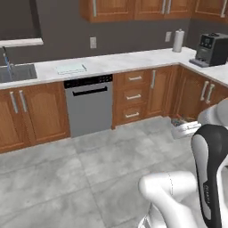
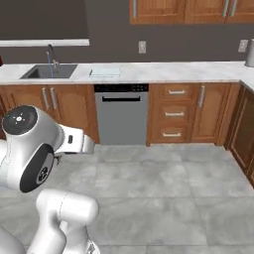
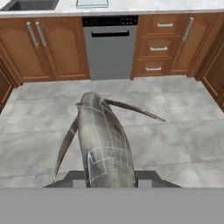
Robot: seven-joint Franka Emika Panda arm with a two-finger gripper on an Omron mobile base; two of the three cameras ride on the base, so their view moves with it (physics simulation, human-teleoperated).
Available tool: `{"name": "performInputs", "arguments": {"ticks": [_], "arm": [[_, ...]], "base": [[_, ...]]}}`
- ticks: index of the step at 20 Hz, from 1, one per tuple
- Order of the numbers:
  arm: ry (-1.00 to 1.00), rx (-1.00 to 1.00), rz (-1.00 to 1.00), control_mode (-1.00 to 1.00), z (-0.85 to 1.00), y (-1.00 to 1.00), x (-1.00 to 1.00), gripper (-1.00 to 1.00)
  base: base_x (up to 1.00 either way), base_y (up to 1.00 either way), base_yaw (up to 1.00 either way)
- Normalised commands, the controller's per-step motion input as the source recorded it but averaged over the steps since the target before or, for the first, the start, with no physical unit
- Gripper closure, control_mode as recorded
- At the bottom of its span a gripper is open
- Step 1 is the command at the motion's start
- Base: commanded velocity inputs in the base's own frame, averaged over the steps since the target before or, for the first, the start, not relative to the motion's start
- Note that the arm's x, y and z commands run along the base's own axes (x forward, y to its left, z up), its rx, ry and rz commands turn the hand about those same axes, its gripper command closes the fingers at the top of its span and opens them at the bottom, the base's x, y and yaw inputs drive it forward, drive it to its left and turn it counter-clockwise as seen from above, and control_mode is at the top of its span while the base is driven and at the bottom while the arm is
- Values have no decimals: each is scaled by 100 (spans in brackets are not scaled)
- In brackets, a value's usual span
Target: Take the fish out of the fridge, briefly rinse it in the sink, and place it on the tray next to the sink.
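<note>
Now fish point(image 3: 103, 140) between gripper point(image 3: 109, 177) fingertips

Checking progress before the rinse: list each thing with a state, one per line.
gripper: shut on the fish
fish: held, off the floor
sink: faucet running
tray: bare, on the counter
dishwasher: door closed

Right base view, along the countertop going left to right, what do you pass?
Sink with its faucet, then tray, then wall outlet above the counter, then paper towel roll.
</note>
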Motion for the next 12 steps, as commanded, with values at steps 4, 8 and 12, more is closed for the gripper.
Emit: {"name": "performInputs", "arguments": {"ticks": [4,8,12], "arm": [[0,0,0,100,0,0,0,100],[0,0,0,100,0,0,0,100],[0,0,0,100,0,0,0,100]], "base": [[100,0,44],[100,0,40],[100,0,30]]}}
